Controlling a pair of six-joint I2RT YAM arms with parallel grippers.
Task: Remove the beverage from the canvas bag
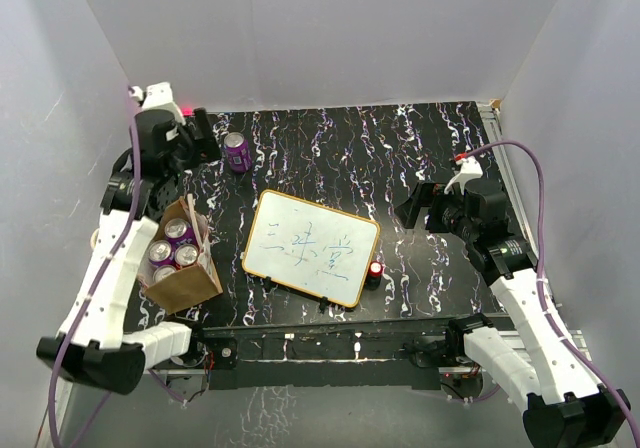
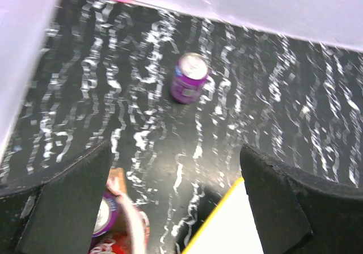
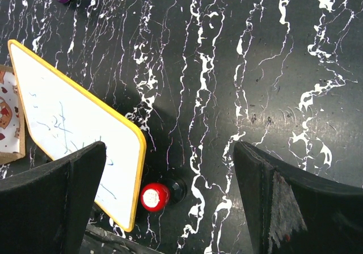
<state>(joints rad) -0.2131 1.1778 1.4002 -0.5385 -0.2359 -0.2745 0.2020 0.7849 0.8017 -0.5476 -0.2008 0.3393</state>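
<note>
Near back wall, beverage can (image 2: 190,79) standing outside canvas bag (image 1: 195,286); left gripper (image 2: 176,152) being held wide open, empty; straight upward retreat being advised, can untouched.

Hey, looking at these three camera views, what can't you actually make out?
Whiteboard writing: only partly legible in the top view.
Purple can label: blurred in the left wrist view, cut by the top edge in the right wrist view.
Canvas bag: only can tops show from above; its walls hide anything beneath.
Red-capped object: too small to identify in the top view.
</note>
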